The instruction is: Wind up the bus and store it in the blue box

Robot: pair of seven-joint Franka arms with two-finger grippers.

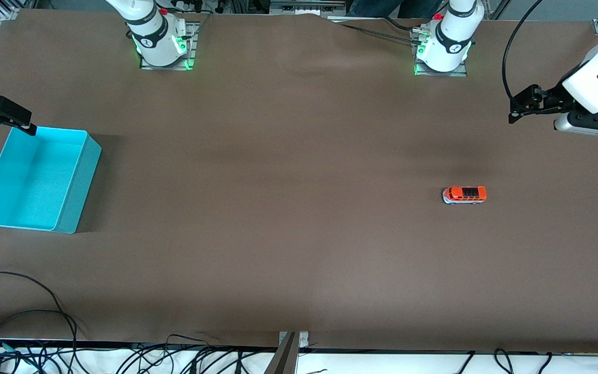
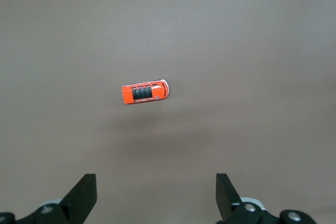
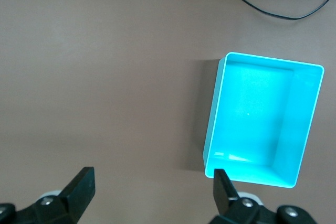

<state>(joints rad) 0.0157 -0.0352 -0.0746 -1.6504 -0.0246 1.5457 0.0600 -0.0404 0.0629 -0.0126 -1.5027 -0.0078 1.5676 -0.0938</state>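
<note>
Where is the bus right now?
The bus sits upright on the bare table toward the left arm's end, untouched, apart from the blue box.

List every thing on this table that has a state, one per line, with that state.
bus: upright on its wheels on the table, toward the left arm's end, untouched.
blue box: upright, open-topped, empty, at the right arm's end.
left gripper: open, holding nothing, up over the table near the bus.
right gripper: open, holding nothing, up beside the blue box.
</note>
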